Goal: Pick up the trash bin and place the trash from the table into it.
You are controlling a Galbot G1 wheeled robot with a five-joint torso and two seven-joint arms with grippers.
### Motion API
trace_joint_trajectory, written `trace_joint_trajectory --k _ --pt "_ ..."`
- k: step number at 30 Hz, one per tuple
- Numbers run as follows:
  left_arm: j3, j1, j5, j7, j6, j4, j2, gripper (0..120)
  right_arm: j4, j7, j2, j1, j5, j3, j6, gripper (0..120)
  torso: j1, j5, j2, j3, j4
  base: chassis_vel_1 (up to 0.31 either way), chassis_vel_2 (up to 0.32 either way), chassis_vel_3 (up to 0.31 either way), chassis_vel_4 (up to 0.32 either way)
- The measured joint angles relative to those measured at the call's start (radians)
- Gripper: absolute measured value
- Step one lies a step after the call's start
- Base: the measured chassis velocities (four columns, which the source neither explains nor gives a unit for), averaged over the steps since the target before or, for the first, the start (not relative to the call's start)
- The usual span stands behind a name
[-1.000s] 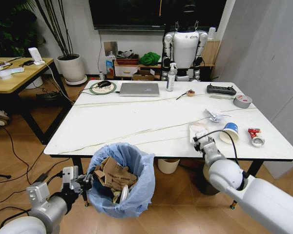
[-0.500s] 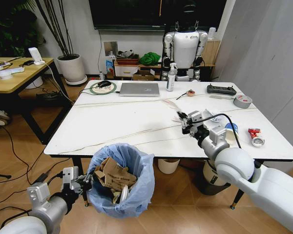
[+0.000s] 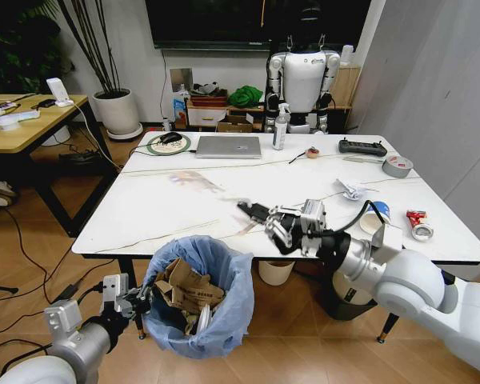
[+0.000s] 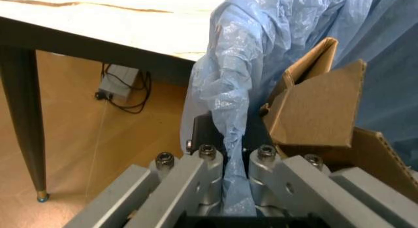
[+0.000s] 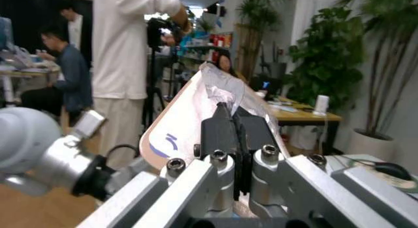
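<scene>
The trash bin [image 3: 198, 294], lined with a light-blue bag and already holding cardboard pieces [image 3: 186, 286], hangs just off the near edge of the table [image 3: 168, 204], below its near-left part. The left gripper [image 3: 138, 302] holds it there, fingers clenched on the bag-covered rim, which the left wrist view shows pinched between them [image 4: 234, 154]. The right gripper [image 3: 260, 216] is over the table's near edge, just right of the bin, fingers clamped on a flat white packet [image 5: 196, 110] with a blue mark.

To finish this step well, the packet should be carried until it is squarely over the bin's mouth before the fingers let go, since a flat, light piece may drift or catch on the rim. The left arm should keep the bin level and steady. The blue-and-white paper cup [image 3: 375, 218] and a white paper wad [image 3: 352, 190] wait near the table's right edge.
</scene>
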Motion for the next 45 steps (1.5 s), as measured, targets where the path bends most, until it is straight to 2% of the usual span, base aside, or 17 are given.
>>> trace_joint_trajectory --k 4,9,15,27,45 --pt "-0.003 -0.002 -0.005 0.000 0.000 -0.003 0.000 0 0.014 -0.007 0.001 0.008 0.007 -0.052 0.007 0 0.000 0.0000 0.000 0.000 -0.0001 0.000 0.000 0.000 0.000" --pt "-0.015 -0.005 -0.017 -0.003 0.000 -0.009 0.003 0 -0.010 -0.007 0.041 0.060 0.007 -0.189 0.006 0 0.000 0.0000 0.000 0.000 0.0000 0.000 0.000 0.000 0.000" --pt "-0.015 -0.004 -0.018 -0.003 0.000 -0.013 -0.002 0 -0.054 0.009 0.083 0.081 -0.004 -0.252 -0.002 0 0.000 -0.0001 0.000 0.000 0.0000 0.000 0.000 0.000 0.000" --pt "-0.018 0.005 -0.018 -0.006 0.000 -0.016 -0.006 0 -0.136 0.010 0.118 0.012 -0.070 -0.238 0.011 0 0.000 0.0000 0.000 0.000 0.0000 0.000 0.000 0.000 0.000" --pt "-0.024 0.009 -0.018 -0.010 0.004 -0.020 0.000 0 -0.141 -0.005 0.097 -0.110 -0.152 -0.167 0.036 1 0.000 0.0000 0.000 0.000 0.0000 0.000 0.000 0.000 0.000"
